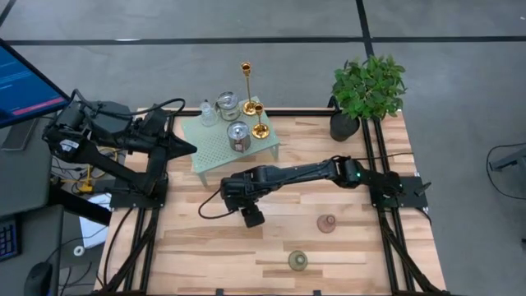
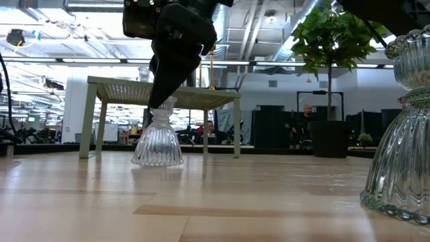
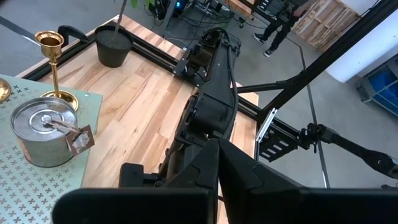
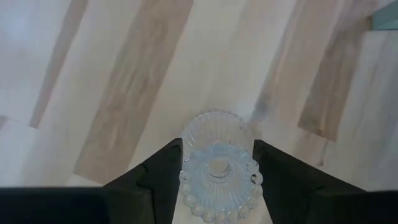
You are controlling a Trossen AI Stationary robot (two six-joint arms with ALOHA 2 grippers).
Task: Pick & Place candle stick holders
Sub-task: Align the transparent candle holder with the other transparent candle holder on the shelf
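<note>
A clear ribbed glass candle stick holder stands upright on its flared base on the wooden table. My right gripper comes down on it from above, one dark finger at each side of its beaded top rim. In the high view the right gripper hides it. A pink holder and a greenish holder stand on the table nearer the front. My left gripper is shut, held high at the left beside the rack. My right gripper's fingers point down and stand close against the two sides of the holder's beaded top rim. I cannot tell whether they touch it. The holder stands upright with its base on the table.
A mint-green perforated rack at the back carries a tall gold candlestick, a short gold one, a silvery cup and glass holders. A potted plant stands at the back right. Another ribbed glass holder looms at the low view's right.
</note>
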